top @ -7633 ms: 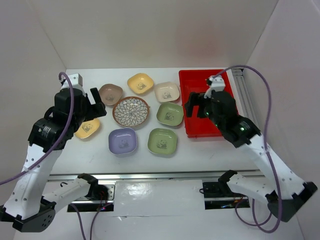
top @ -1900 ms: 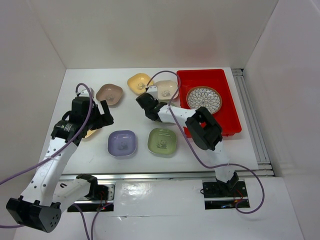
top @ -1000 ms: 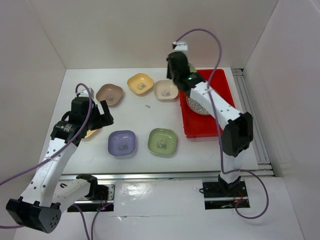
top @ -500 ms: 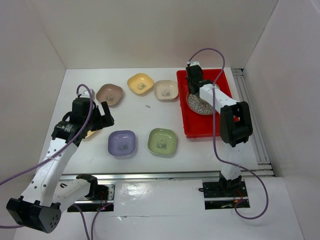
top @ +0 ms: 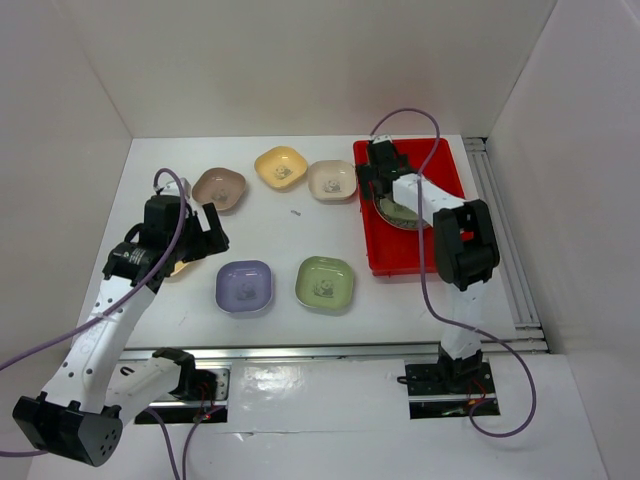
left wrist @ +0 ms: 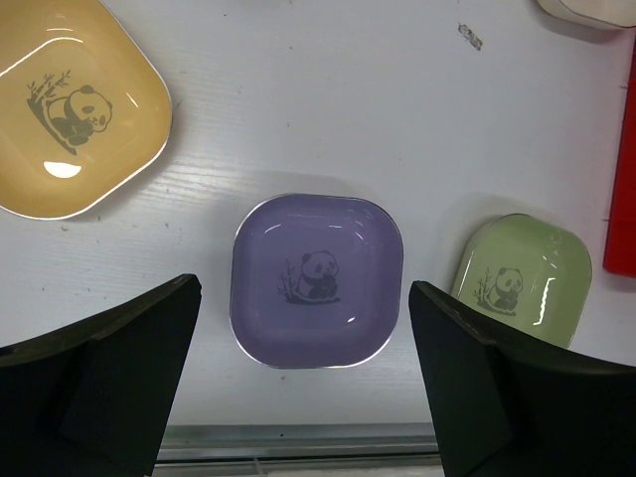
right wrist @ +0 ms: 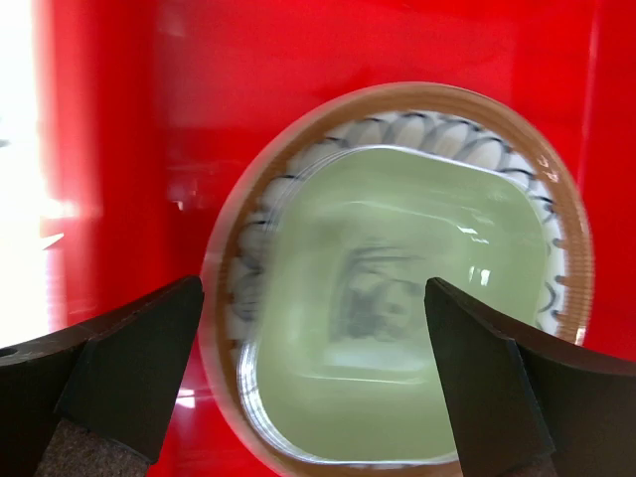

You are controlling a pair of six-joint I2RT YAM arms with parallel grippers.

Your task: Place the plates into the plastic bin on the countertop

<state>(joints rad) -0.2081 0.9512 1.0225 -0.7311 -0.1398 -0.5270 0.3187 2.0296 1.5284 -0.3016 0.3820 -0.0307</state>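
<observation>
the right tool [right wrist: 313,288] hangs open over the red bin [top: 395,252], its 2 dark fingers [right wrist: 129,368] spread wide and touching nothing. directly beneath it the stacked green dish [right wrist: 397,308] sits inside the round patterned plate [right wrist: 397,127], whose brown rim shows around it. that plate lies flat on the bin floor, in the left half of the bin as the top view has it. the dish's centre motif is blurred in the wrist view.

the left tool [left wrist: 303,286] is open as well, jaws wide, hovering above the lavender dish [left wrist: 316,280] without contact. the dish shows between its 2 fingers.

6 small dishes lie on the white desk [top: 300,235], all outside the bin and apart from one another. the lavender dish and the loose green dish [left wrist: 517,283] sit side by side in the near row. the near yellow dish [left wrist: 75,109] lies to the left, partly hidden under the left arm in the top view. the brown-pink dish [top: 220,187], the far yellow dish [top: 281,166] and the cream dish [top: 332,180] form the far row, the cream one just beside the bin's left wall. a small dark speck [left wrist: 470,36] lies on the desk between the 2 rows.
</observation>
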